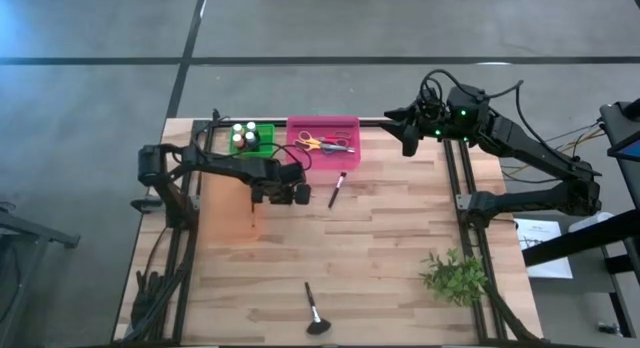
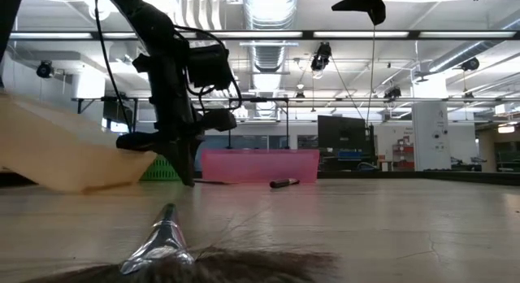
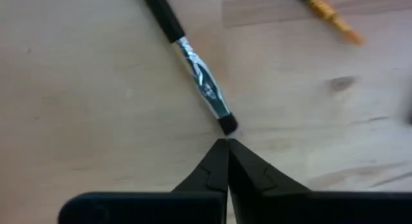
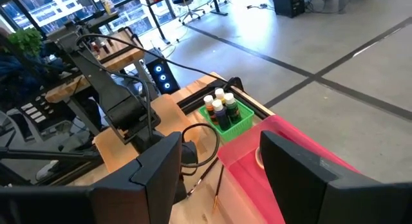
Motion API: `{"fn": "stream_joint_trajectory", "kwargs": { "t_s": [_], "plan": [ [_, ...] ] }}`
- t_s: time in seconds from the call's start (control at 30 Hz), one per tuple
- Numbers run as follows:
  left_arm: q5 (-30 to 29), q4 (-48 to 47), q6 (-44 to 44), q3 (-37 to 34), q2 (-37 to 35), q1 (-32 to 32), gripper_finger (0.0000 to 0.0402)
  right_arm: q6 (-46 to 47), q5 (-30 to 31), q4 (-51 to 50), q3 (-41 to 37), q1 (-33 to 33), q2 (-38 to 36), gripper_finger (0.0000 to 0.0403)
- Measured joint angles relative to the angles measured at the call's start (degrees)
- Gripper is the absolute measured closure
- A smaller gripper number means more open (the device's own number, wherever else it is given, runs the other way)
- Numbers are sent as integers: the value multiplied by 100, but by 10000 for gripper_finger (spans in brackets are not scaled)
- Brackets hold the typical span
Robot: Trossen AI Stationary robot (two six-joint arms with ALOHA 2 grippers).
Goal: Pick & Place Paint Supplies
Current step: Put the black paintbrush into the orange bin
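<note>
Table (image 1: 380,248): light wood planks, carrying all items.

Pink tray (image 1: 322,128): beyond the left jaws, toward the right arm; holds scissors (image 1: 322,142).

Green basket (image 1: 250,140): beside the pink tray, just behind the left wrist; holds paint bottles (image 1: 245,134).

Right gripper (image 1: 408,134): raised off the pink tray's far side, fingers parted with nothing between them; waiting, well apart from the work.

Left gripper (image 3: 226,141): low over the wood, jaws pressed tip to tip, empty.

Slim brush (image 3: 193,60): lying flat directly ahead of the left jaws, dark tip just beyond the fingertips, apart; long axis runs away on a diagonal. Left arm is the nearer; jaws would need reopening across the handle.

Fan brush (image 1: 316,315): at the table's near edge, well apart from both jaws.
</note>
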Motion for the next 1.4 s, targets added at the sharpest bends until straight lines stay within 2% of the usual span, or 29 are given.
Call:
{"fn": "stream_joint_trajectory", "kwargs": {
  "t_s": [0.63,0.83,1.0,1.13,1.23,1.4],
  "plan": [
    [236,5,-145,2,-1124,-2,399,-13,90,-7,0,-2,-7,196],
    [222,382,-839,0,-1039,-2,348,-33,107,-4,0,-2,-7,196],
    [-121,451,-1184,11,-1036,-5,305,-52,107,-2,0,-2,-6,196],
    [-80,956,-1254,49,-1036,-3,293,-55,105,4,-24,-2,-7,196],
    [-139,1254,-1253,337,-1032,-44,292,-50,105,-1,-42,-11,-4,196],
    [-344,891,-900,937,-598,-52,291,-49,105,0,-44,-11,-4,196]
  ]
}}
